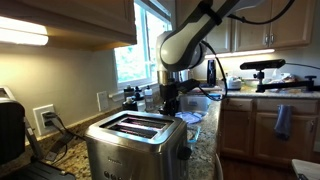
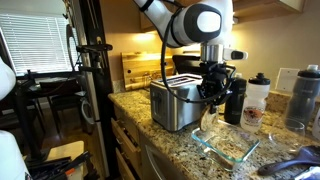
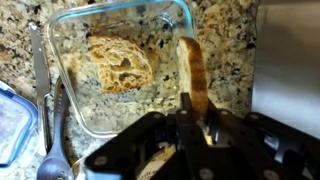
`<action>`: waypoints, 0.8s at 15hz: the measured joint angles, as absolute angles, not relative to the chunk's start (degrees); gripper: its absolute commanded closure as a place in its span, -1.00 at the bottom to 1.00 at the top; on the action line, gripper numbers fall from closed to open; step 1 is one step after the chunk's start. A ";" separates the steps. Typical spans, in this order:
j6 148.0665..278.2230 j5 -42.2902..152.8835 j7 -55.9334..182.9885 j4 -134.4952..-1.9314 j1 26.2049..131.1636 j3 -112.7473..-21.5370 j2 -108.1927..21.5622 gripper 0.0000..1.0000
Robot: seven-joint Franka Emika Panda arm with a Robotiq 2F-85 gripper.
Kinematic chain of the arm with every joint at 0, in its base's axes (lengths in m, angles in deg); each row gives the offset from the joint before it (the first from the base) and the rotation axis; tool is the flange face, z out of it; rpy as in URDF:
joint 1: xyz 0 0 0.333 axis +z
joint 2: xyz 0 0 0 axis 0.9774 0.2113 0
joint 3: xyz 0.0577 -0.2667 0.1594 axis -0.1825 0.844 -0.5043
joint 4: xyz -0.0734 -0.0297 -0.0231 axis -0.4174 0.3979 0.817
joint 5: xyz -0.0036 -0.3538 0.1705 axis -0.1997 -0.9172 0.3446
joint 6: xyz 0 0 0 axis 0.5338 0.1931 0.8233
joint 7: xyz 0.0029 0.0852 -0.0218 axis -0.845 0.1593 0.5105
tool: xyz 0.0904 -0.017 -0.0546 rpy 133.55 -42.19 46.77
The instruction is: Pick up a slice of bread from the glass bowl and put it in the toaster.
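Slice of bread [image 3: 192,75] is up on its edge in the wrist view, pinched between the claw's [image 3: 197,112] two dark fingers. So the claw is narrow and clamped on the crust end.

Going left to right in that view, there's a blue-lidded container [image 3: 10,120] at the edge. Next come a knife [image 3: 38,70] and a spoon [image 3: 55,145] lying on the speckled granite desk [image 3: 225,20]. Then the glass bowl [image 3: 70,35], clear and squarish. A second slice [image 3: 120,65] lies flat in its left half. The held slice of bread sits over the bowl's right half, well apart from the flat one. At the far right is a plain grey surface, too blurry to call.

In an exterior view the toaster [image 1: 135,140] is front and centre, with both long slots showing. The claw [image 1: 170,100] hangs just behind and to the right of it, under the white arm [image 1: 185,40]. The bluish bowl [image 1: 192,118] is below that.

In an exterior view from the other side, the toaster [image 2: 175,105] is on the left and the claw [image 2: 213,95] is just beside it, at about top-of-toaster height. The bowl [image 2: 228,150] is on the desk underneath. A black bottle [image 2: 235,100] and a clear one [image 2: 258,95] stand to the right. From here the slice looks clear of the glass, but it's small and I can't swear to it.
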State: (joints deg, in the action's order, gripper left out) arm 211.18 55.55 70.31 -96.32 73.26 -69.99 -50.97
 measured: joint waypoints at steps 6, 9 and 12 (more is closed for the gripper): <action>210.83 55.50 70.31 -98.77 74.16 -70.10 -56.02 0.84; 210.65 55.46 70.31 -100.48 74.77 -70.24 -58.97 0.84; 210.59 55.34 70.31 -102.22 75.20 -70.58 -61.94 0.85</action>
State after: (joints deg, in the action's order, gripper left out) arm 210.59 55.34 70.31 -102.22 75.20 -70.58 -61.94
